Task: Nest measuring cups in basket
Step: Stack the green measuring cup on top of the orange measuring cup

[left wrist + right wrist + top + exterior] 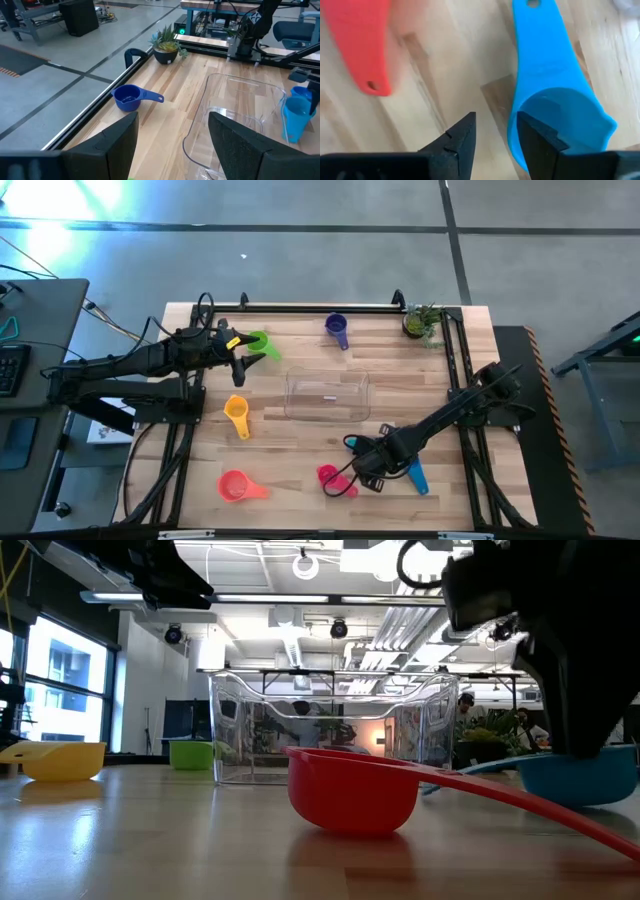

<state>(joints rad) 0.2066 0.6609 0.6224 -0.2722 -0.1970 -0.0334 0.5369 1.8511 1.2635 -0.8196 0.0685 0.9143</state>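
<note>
The clear basket (327,395) stands mid-table with nothing in it. My right gripper (365,472) is open and low near the table's near edge, between the magenta cup (330,477) and the blue cup (415,475). In the right wrist view its fingers (496,135) straddle the blue cup's bowl wall. My left gripper (245,352) is open and raised beside the green cup (258,343), which rests on the table (192,753). The purple cup (337,330), orange-yellow cup (237,415) and coral cup (238,486) lie apart on the wood. My right gripper comes from above at the rim of the blue cup's bowl (516,125), on a side wall near the handle. One finger (540,145) is over the bowl and the other is outside it. Whether either touches the wall I cannot tell. The cup rests on the table.
A small potted plant (423,322) stands at the far right corner. Black rails (320,308) run along the table's far edge and sides. The magenta cup's handle (362,50) lies close beside my right gripper. Bare wood lies between the basket and the near-edge cups.
</note>
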